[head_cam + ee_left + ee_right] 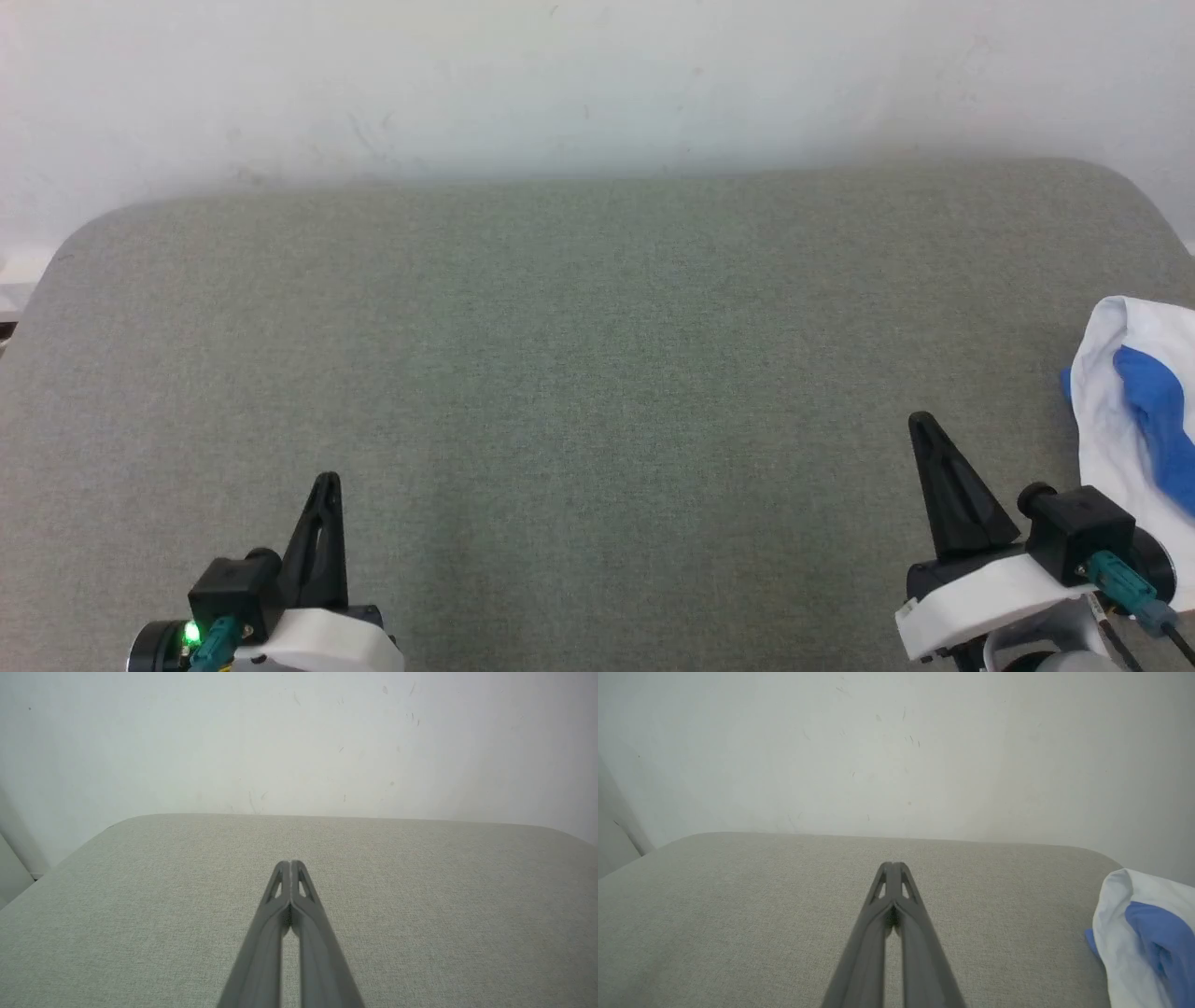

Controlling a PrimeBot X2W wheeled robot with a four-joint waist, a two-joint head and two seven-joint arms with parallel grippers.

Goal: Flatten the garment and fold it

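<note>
The garment is a crumpled white cloth with a royal-blue part, bunched at the right edge of the grey-green fabric surface; it also lies at the right edge of the right wrist view. My right gripper is shut and empty, a short way left of the garment, its fingertips pressed together. At the lower left, far from the cloth, my left gripper rests shut and empty over bare fabric, its fingertips together.
The padded surface has rounded far corners and ends against a scuffed white wall. Wide bare fabric lies between and beyond both grippers.
</note>
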